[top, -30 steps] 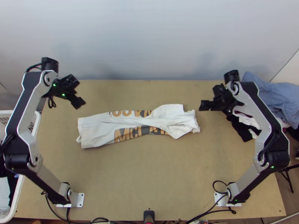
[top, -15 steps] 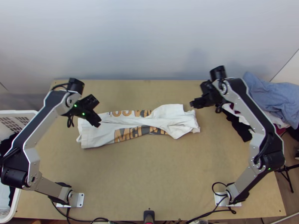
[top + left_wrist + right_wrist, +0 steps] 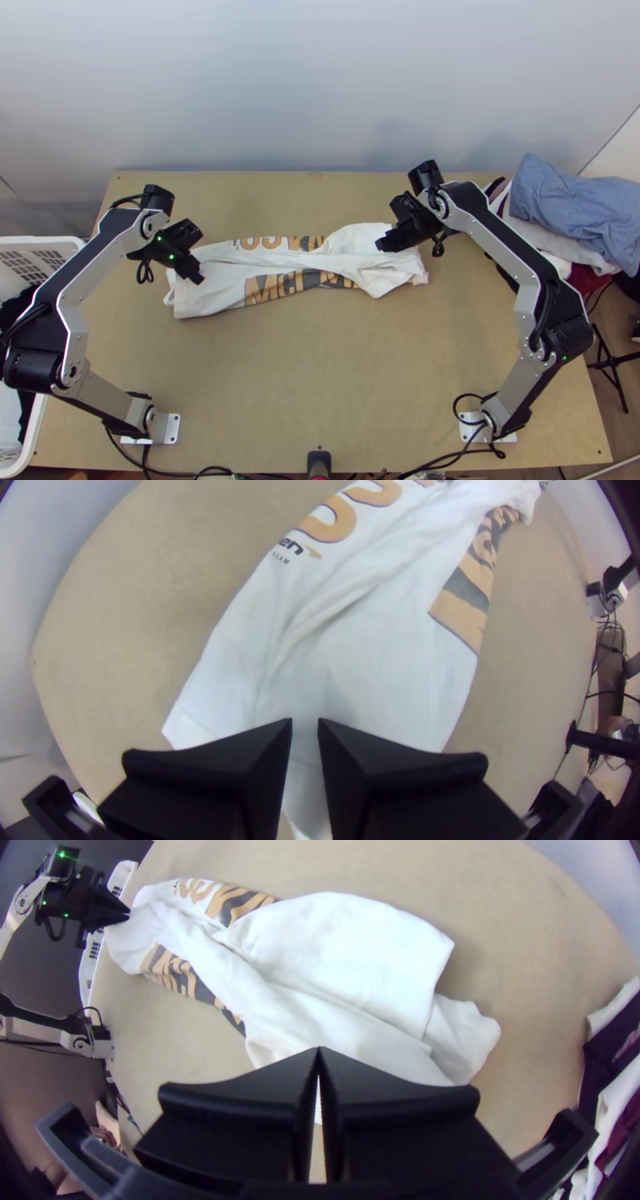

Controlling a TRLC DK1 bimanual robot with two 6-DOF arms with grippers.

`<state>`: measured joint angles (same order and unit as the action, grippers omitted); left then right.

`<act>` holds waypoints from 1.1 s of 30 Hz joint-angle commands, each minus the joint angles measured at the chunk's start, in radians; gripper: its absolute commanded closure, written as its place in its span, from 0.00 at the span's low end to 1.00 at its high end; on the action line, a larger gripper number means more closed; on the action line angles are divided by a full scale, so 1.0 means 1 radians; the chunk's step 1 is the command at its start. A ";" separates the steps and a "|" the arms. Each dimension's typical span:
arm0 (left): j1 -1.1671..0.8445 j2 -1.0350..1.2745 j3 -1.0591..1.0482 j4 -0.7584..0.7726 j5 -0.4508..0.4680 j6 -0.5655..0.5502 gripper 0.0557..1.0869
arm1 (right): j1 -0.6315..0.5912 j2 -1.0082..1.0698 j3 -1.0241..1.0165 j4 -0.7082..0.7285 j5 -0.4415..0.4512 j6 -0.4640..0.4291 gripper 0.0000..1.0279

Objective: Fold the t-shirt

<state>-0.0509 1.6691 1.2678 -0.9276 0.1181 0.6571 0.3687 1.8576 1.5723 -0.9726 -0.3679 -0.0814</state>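
Top view puts the white t-shirt [image 3: 212, 290] across the middle of the light wooden table [image 3: 320, 384], gathered into a long strip whose length runs from left to right. Its left end lies fairly flat, while its right end is crumpled, with overlapping layers. A raised crease runs along much of the strip, with parts of the orange and grey lettering [image 3: 272, 286] visible on both sides of it. The left gripper [image 3: 196, 276] is over the left end of the shirt. In the left wrist view, the two fingertips of the left gripper [image 3: 305, 721] stand a narrow gap apart, with white cloth visible between and beyond them. The right gripper [image 3: 384, 242] is over the crumpled right part, and the right wrist view has the tips of the right gripper [image 3: 319, 1049] meeting above the cloth, a broad flap and a rounded white end lying past them. Whether either pair of fingers touches the shirt, one cannot tell. At the far right corner sits a pile of clothes, with a blue garment [image 3: 564, 204] on top, white cloth [image 3: 552, 238] under it and dark red cloth [image 3: 588, 280] beside that. A white basket [image 3: 32, 239] stands against the table's left side, holding dark and pale fabric.
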 commanded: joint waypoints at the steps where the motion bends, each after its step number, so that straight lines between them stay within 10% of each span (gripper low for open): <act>1: 0.039 0.009 -0.053 -0.010 -0.008 0.058 0.73 | -0.014 0.055 -0.028 0.002 -0.082 -0.004 0.97; 18: 0.098 0.092 -0.110 0.230 -0.161 0.184 0.68 | -0.175 0.212 -0.021 0.028 -0.091 -0.101 0.97; 28: 0.212 0.090 0.119 0.124 -0.158 0.193 0.56 | -0.143 0.169 -0.006 0.009 -0.091 -0.092 0.97; 33: 0.266 0.084 0.275 -0.106 -0.012 0.127 0.52 | -0.131 0.155 -0.003 0.005 -0.091 -0.089 0.97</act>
<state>0.1444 1.7535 1.3735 -0.8349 -0.0090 0.8337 0.2222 2.0293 1.5646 -0.9596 -0.4534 -0.1768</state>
